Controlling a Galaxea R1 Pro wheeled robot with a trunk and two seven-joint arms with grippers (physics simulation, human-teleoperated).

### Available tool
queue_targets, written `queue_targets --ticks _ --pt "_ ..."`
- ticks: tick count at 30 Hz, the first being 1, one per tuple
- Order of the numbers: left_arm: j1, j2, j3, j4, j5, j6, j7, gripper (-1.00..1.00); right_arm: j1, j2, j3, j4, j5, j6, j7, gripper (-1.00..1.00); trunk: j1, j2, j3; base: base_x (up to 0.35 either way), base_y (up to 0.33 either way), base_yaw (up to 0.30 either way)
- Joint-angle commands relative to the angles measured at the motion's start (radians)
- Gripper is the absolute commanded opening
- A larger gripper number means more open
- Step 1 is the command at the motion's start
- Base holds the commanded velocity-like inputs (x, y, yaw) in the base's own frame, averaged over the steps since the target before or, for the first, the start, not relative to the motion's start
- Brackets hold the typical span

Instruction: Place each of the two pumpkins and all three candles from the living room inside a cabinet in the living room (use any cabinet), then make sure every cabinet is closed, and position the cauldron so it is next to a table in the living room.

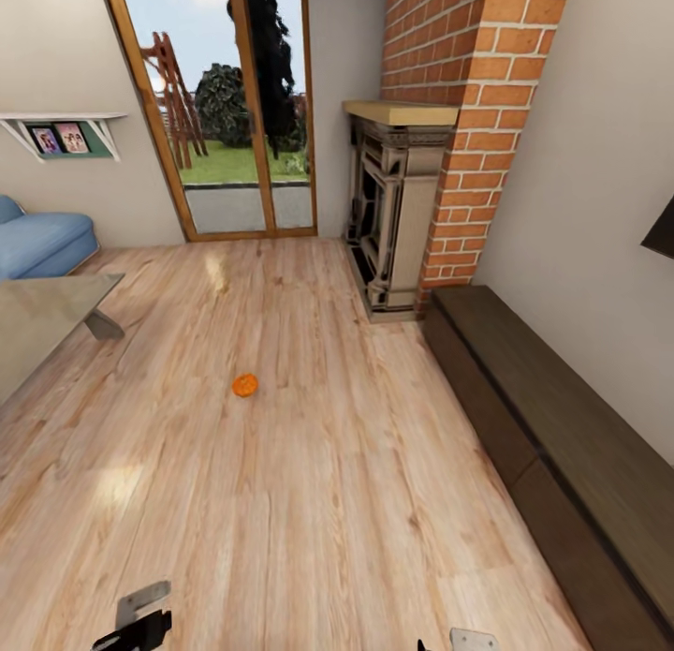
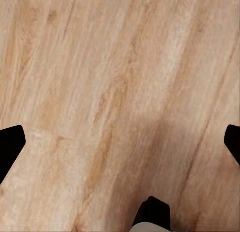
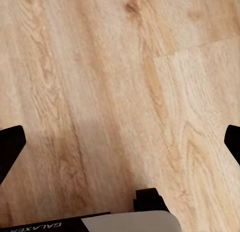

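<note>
One small orange pumpkin lies alone on the wooden floor in the middle of the head view. The long dark-brown cabinet runs along the right wall, all its flat fronts closed. A corner of the low table with the pale slab top shows at the left edge. In the left wrist view my left gripper is open over bare floor, black fingertips far apart. My right gripper is likewise open above floorboards, nothing between its fingers. The candles, the second pumpkin and the cauldron are out of view.
A brick chimney with a fireplace stands beyond the cabinet's far end. Glass doors stand in the back wall. A blue sofa sits at the far left behind the table. Wide open floor lies between me and the pumpkin.
</note>
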Motion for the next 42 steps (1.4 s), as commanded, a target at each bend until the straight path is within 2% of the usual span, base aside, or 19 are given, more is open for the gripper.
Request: queue_targets --ticks 1,6,9,14,42 --pt "0.000 0.000 -0.008 0.000 0.013 -0.028 0.009 1.00 -0.001 0.000 0.009 0.000 -0.004 -0.002 -0.006 1.00 0.001 0.000 -0.001 0.300 0.131 0.000" --pt "0.001 -0.005 -0.008 0.002 0.021 -0.133 0.015 1.00 -0.001 0.000 0.009 -0.003 -0.001 0.000 -0.009 1.00 0.001 0.000 -0.001 0.303 0.126 0.000" --pt "0.001 -0.005 -0.007 0.002 0.021 -0.161 0.016 1.00 -0.001 0.000 0.011 -0.002 0.011 0.004 -0.013 1.00 0.001 0.000 -0.001 0.313 0.108 0.000" --pt "0.001 -0.001 -0.009 0.001 0.021 -0.173 0.016 1.00 -0.001 0.000 0.012 -0.003 0.031 -0.010 -0.017 1.00 0.001 0.000 -0.001 0.319 0.096 0.000" --pt "0.004 -0.004 -0.012 0.002 0.022 -0.175 0.015 1.00 -0.001 0.001 0.012 -0.004 0.035 -0.015 -0.016 1.00 0.001 0.000 -0.001 0.323 0.092 0.000"
